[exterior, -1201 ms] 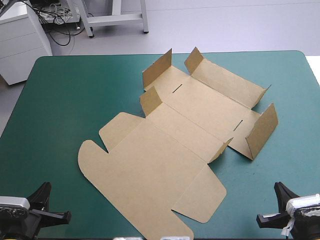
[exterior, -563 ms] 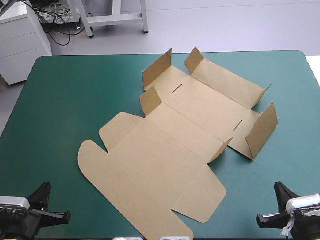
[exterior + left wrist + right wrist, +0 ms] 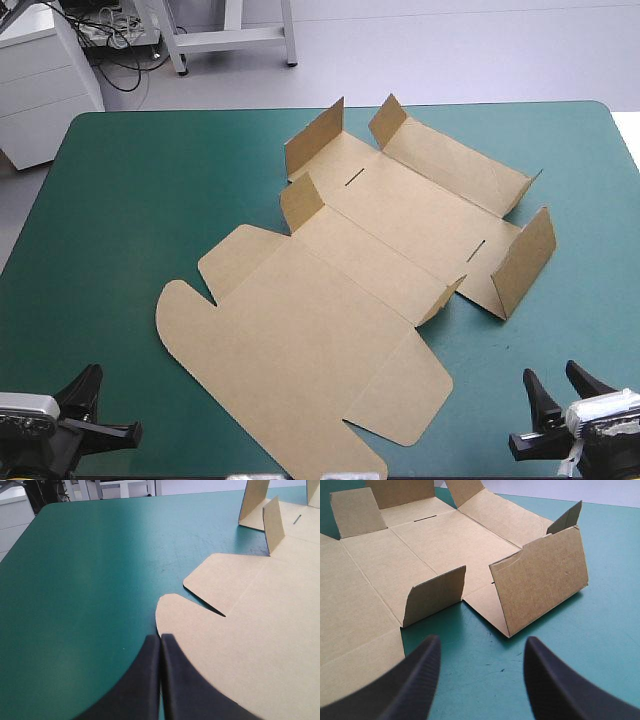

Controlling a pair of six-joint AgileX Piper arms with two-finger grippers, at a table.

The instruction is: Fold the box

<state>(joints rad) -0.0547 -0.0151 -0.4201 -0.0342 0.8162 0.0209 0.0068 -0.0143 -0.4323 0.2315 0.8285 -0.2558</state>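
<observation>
At the centre of the teal-green table [image 3: 150, 180] lies one brown box [image 3: 330, 300], flat but for six raised flaps. Two grippers flank it: the left gripper [image 3: 160, 639] at seven o'clock, fingers together; the right gripper [image 3: 482, 645] at five o'clock, fingers apart.

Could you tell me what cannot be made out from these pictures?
- High view: the box's near lid edge runs off the picture's bottom.
- Left wrist view: the shut left gripper covers part of the box beneath it.
- Right wrist view: a raised wall ahead of the open right gripper hides the table behind it.
</observation>
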